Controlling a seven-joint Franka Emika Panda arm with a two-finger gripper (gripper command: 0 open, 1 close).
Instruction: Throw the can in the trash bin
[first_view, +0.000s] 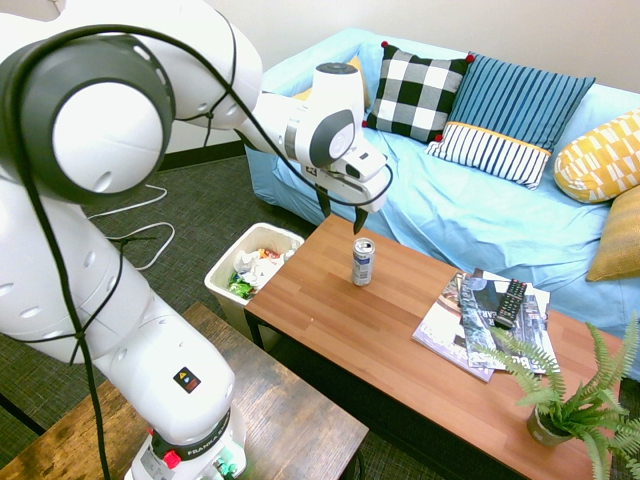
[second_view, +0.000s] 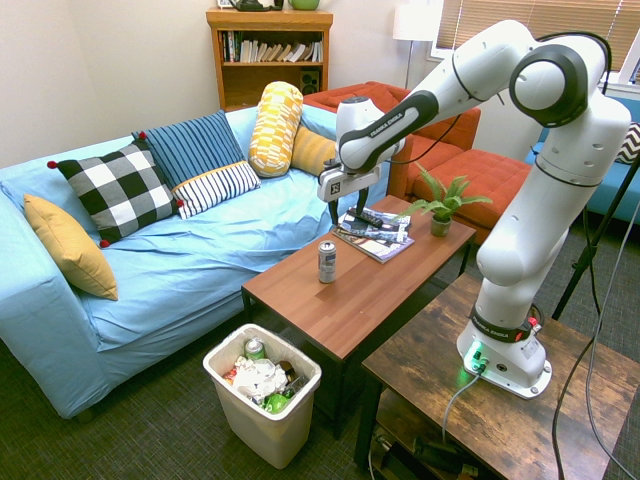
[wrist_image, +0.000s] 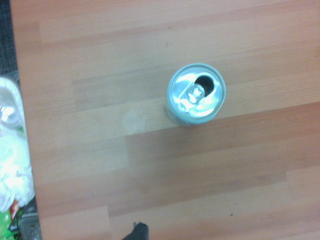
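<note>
Wood-grain desk (first_view: 310, 290) stands lengthwise in front of the blue-covered sofa (first_view: 420, 210); its surface supports the can (first_view: 363, 262) near the end closest to the trash bin (first_view: 216, 281). The can is upright on its base, with its mouth open and its sides unobstructed. This position leaves clearance for a finger on each side.

The end effector (first_view: 342, 211) is open and holds nothing. It points downward above the desk, on the robot-base side of the can, with its fingers apart. The orientation appears intended for a grasp from above; further alignment over the can is likely required before lowering. Contact with one side or the rim could tip the can, and any remaining liquid could spill.

The trash bin sits on the floor just beyond the desk end, mouth upward, with litter (second_view: 262, 378) visible inside. Its placement should allow a short transfer: grasp, lift clear of the desk edge, move over the mouth, release. Centre the can before release, since the litter may deflect it. The magazines (first_view: 455, 330) and remote (first_view: 510, 303) lie towards the other end, outside the probable transfer path.
</note>
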